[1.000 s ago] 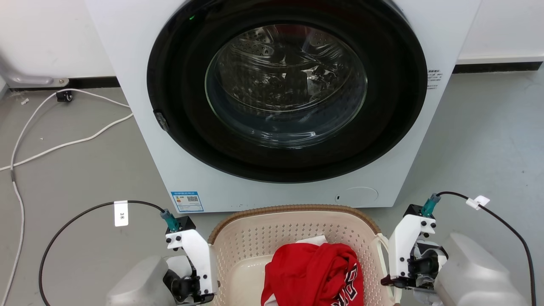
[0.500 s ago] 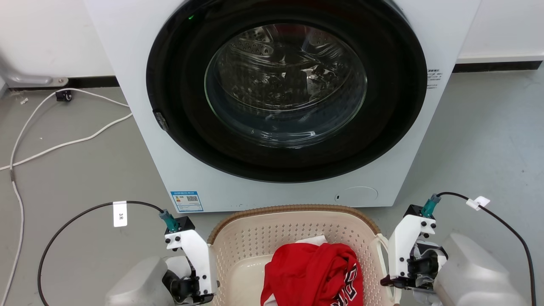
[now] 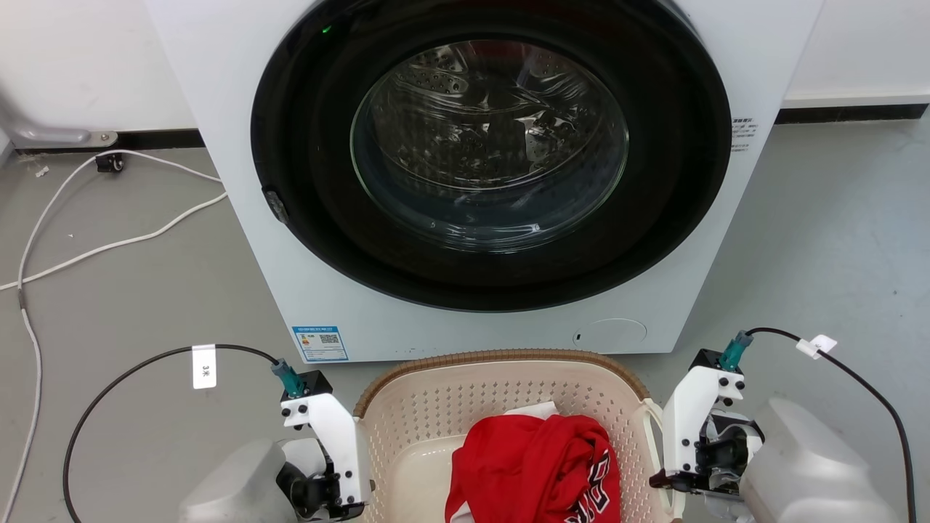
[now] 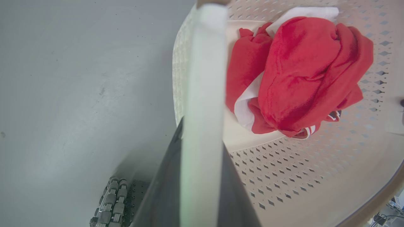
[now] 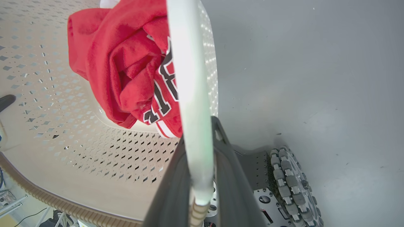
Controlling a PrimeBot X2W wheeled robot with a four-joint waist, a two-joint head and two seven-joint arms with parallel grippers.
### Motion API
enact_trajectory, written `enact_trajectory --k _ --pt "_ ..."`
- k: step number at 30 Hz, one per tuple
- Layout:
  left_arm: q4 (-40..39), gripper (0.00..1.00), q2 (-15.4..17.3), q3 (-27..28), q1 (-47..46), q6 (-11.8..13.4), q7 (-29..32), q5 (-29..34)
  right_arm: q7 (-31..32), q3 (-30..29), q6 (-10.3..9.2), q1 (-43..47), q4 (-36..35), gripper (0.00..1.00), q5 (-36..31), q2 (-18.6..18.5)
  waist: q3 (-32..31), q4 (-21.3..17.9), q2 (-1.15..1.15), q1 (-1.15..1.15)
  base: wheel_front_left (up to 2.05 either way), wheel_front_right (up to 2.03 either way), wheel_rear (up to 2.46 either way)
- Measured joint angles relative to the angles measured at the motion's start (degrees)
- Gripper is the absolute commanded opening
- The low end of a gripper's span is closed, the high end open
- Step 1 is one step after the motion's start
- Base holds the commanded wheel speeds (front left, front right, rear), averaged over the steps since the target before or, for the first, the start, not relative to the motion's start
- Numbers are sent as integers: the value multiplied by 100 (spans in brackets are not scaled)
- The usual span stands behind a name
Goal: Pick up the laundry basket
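The cream perforated laundry basket [image 3: 472, 407] with a brown woven-look rim stands at the bottom centre of the head view, just in front of the washing machine. A crumpled red garment [image 3: 538, 465] lies in it. My left gripper [image 3: 347, 501] is at the basket's left side and my right gripper [image 3: 665, 479] at its right side. In the left wrist view my left gripper [image 4: 202, 135] is shut on the white handle [image 4: 205, 78]. In the right wrist view my right gripper [image 5: 199, 132] is shut on the other white handle [image 5: 189, 78]. I cannot tell whether the basket touches the floor.
The white washing machine [image 3: 240, 145] with its round glass door [image 3: 487, 145] closed stands close behind the basket. White cables [image 3: 109, 247] lie on the grey floor at the left. My base's roller wheels [image 5: 284, 176] sit on the floor beyond the basket's left and right sides.
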Motion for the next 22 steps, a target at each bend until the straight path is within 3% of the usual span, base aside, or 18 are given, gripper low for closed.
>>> enact_trajectory --k 22 --pt "1 0 33 -166 -2 0 -45 -160 71 -370 -1 66 0 0 -338 67 -5 -1 0 0 0 0 0"
